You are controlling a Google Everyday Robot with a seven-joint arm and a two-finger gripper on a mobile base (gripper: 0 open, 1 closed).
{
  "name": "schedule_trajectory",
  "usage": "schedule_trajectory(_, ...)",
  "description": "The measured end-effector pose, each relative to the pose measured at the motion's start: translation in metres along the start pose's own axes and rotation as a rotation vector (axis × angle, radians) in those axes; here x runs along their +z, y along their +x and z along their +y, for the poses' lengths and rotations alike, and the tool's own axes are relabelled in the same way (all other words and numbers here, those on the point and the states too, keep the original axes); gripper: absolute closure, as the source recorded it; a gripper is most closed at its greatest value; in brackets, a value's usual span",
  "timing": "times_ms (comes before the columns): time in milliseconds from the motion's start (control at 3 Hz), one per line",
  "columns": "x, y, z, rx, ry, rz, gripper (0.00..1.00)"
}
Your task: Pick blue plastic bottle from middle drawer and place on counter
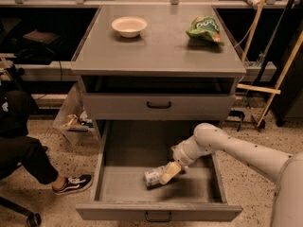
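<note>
The middle drawer [110, 183] is pulled open at the bottom of the grey cabinet. The blue plastic bottle [152, 176] lies on its side on the drawer floor, near the middle. My gripper [169, 172] reaches down into the drawer from the right, its tan fingers right at the bottle's right end and covering part of it. The counter [156, 41] is the cabinet's flat grey top, above the drawers.
A white bowl [129, 26] and a green snack bag [205, 29] sit on the counter. A closed handled drawer [158, 105] is above the open one. A seated person's leg and shoe [71, 184] are on the floor at left. Wooden sticks [279, 74] lean at right.
</note>
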State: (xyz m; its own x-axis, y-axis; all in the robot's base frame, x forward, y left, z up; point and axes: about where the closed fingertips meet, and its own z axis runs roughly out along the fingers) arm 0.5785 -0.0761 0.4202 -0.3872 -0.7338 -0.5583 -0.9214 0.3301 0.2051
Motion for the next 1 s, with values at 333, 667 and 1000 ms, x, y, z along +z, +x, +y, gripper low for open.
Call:
schedule_trajectory(333,0.0392,0.0069,0.0032,0.001,0.055,-0.05,0.0)
schedule_trajectory(667,0.0479,0.0074,0.0089,0.009,0.041,-0.041,0.0)
schedule_trajectory(1000,0.0481,0.0074,0.0091,0.009,0.041,-0.041,0.0)
